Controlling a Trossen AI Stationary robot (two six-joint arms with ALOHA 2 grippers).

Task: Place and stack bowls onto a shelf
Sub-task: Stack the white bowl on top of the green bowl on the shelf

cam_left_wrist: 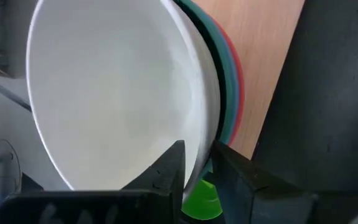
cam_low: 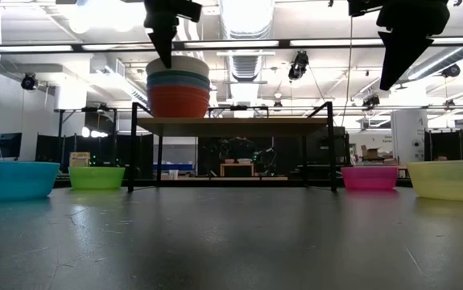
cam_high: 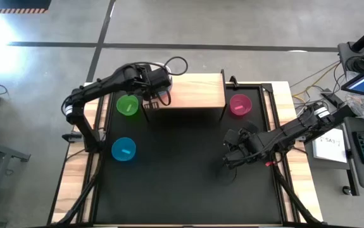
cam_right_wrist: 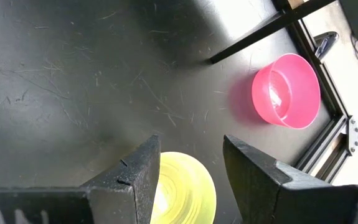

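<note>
Four large bowls (cam_low: 179, 89) nested at the shelf (cam_low: 239, 126) end, white bowl (cam_left_wrist: 104, 93) topmost, left pincer (cam_left_wrist: 197, 165) astride its rim, grip impossible to tell; right pincer (cam_right_wrist: 191, 165) wide above yellow bowl (cam_right_wrist: 182, 193), seemingly next.

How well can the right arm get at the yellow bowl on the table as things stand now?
Probably yes. The right gripper hangs open just above the yellow bowl, and nothing lies between them. The pink bowl stands well apart.
</note>
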